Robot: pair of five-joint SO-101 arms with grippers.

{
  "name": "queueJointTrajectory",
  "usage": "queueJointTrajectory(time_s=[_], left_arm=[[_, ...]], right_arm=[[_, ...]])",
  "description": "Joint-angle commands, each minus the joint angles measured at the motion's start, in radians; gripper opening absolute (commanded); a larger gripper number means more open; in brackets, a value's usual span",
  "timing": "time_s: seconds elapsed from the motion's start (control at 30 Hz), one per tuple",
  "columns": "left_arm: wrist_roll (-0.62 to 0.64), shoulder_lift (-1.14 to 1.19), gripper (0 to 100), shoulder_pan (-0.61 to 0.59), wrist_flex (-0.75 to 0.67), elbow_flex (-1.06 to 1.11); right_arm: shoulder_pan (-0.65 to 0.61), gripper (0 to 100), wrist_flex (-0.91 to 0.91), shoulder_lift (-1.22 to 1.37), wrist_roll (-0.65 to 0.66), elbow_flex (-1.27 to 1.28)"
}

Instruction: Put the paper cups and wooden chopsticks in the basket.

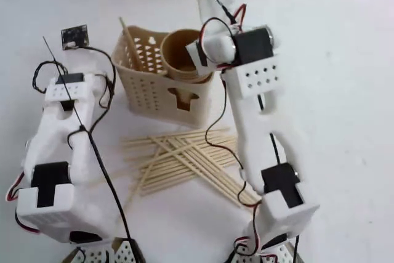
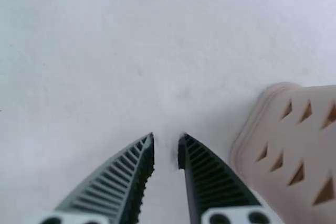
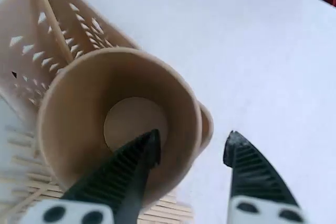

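A beige slotted basket [image 1: 154,93] stands mid-table with a tan paper cup [image 1: 178,53] tilted inside it and one wooden chopstick [image 1: 129,41] leaning in its far-left corner. Several loose chopsticks [image 1: 184,161] lie in a pile on the table in front of the basket. My right gripper [image 3: 191,148] is open astride the cup's rim [image 3: 194,114], one finger inside the cup and one outside; a second rim shows behind the cup. My left gripper [image 2: 165,140] hovers low over bare table beside the basket [image 2: 289,145], its fingers a narrow gap apart with nothing between them.
The left arm [image 1: 61,121] stands left of the basket and the right arm [image 1: 258,127] stretches along the right of the chopstick pile. Black cables [image 1: 101,164] trail over the table by the pile. White tabletop [image 1: 332,90] spreads to the right.
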Motion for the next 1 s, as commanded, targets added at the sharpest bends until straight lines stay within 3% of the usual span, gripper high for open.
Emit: queueJointTrajectory(time_s=[0.0,0.13,0.3,0.97], left_arm=[[0.009,-0.01,10,0.015,-0.026,-0.011],[0.009,-0.01,10,0.015,-0.026,-0.011],[0.009,-0.01,10,0.015,-0.026,-0.011],[0.009,-0.01,10,0.015,-0.026,-0.008]], right_arm=[[0.025,20.5,0.024,0.039,-0.012,-0.038],[0.05,18.7,0.028,0.11,-0.014,-0.044],[0.12,0.8,-0.004,0.147,-0.006,-0.061],[0.337,1.5,-0.038,0.166,0.058,-0.256]])
